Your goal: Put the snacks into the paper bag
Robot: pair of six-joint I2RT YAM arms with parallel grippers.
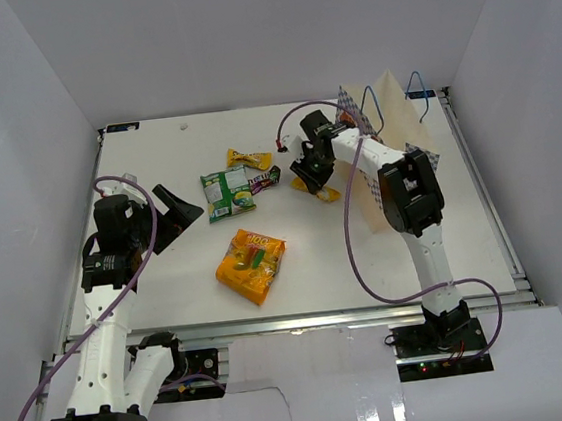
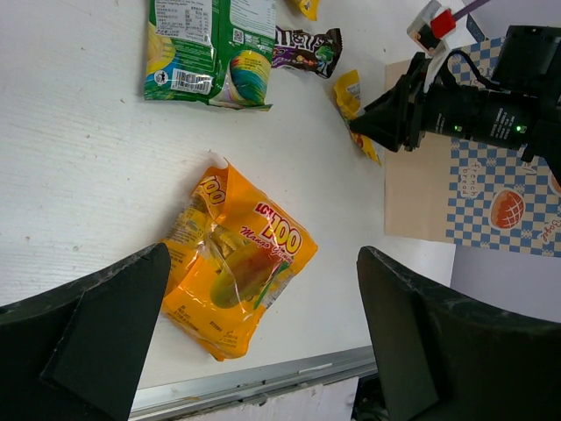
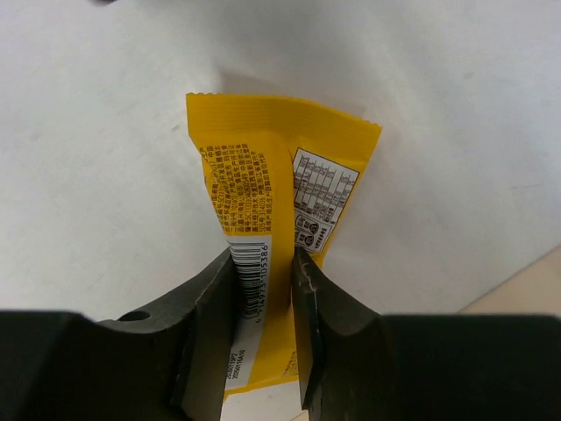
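White table (image 1: 167, 278): right hand (image 3: 261, 263) pinches yellow wrapper (image 3: 263, 158), lower end visible; left hand (image 2: 261, 263) wide.

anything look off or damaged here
Nothing looks spilled or torn. The one oddity is the yellow bar wrapper, bunched narrow where the right gripper pinches it. The orange-yellow pouch and green-white pouch lie loose on the table, outside the paper bag.

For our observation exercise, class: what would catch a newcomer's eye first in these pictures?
The bright orange-yellow pouch lies alone at the front middle of the table. The right gripper pinches a yellow bar wrapper just left of the checkered paper bag standing at the far right.
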